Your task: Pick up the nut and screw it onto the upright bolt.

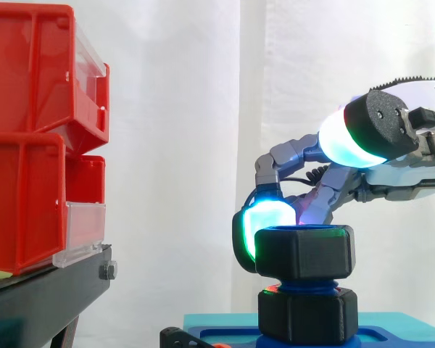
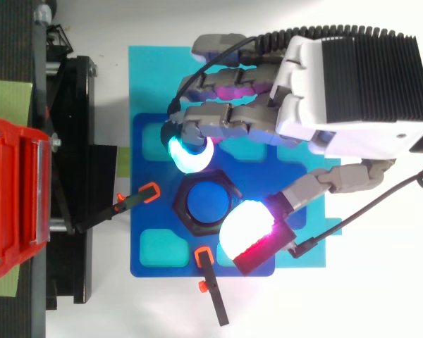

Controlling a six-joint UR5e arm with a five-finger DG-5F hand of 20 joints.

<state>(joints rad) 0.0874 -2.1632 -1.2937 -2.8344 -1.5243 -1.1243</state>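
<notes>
Done: nut (image 1: 304,252) is set on bolt (image 2: 207,203), judged partly threaded.
Hand (image 2: 296,98): curled on nut, pad (image 2: 190,151) pressed at 11 o'clock, thumb raised.
Left: further turning is judged needed.

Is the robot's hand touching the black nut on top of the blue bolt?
Touching. In the top view the hand has a glowing fingertip pressed on one side of the nut, with no gap showing.
</notes>
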